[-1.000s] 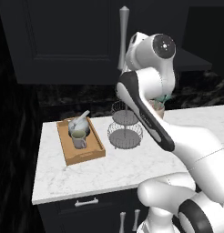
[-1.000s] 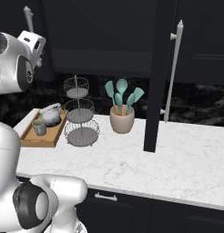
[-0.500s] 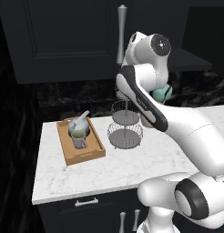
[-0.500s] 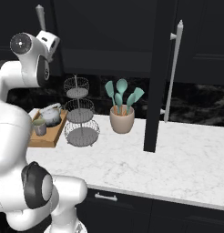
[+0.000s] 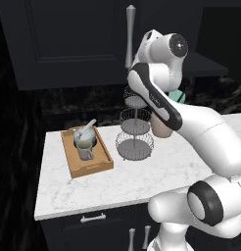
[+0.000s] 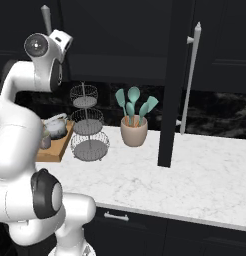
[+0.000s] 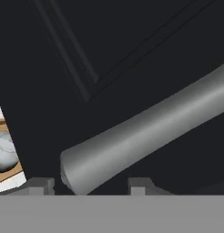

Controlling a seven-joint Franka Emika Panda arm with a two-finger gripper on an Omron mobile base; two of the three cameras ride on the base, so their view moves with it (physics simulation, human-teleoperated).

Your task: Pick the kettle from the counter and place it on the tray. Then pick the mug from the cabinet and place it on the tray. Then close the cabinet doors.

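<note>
Because only the rounded bottom end of the silver handle (image 7: 145, 136) sits between my fingertips (image 7: 41, 184), I worry the gripper (image 7: 89, 186) could slide off that tip once I pull or push the door (image 7: 132, 54), leaving it ajar. A swing that runs wide could also carry my elbow into the wire basket stand (image 5: 134, 130) or the pot of spatulas (image 6: 134, 125) on the counter (image 6: 205, 170).

In the hand view the handle runs from the gap between the fingers out toward two o'clock, with the dark panel behind it. The fingers stand partly open on either side of the end; I cannot tell whether they touch it.

The kettle (image 5: 84, 133) and mug (image 5: 84, 150) already sit on the tray (image 5: 73, 159), at nine o'clock from the basket stand. The other door (image 6: 172, 80) stands edge-on toward me, open.
</note>
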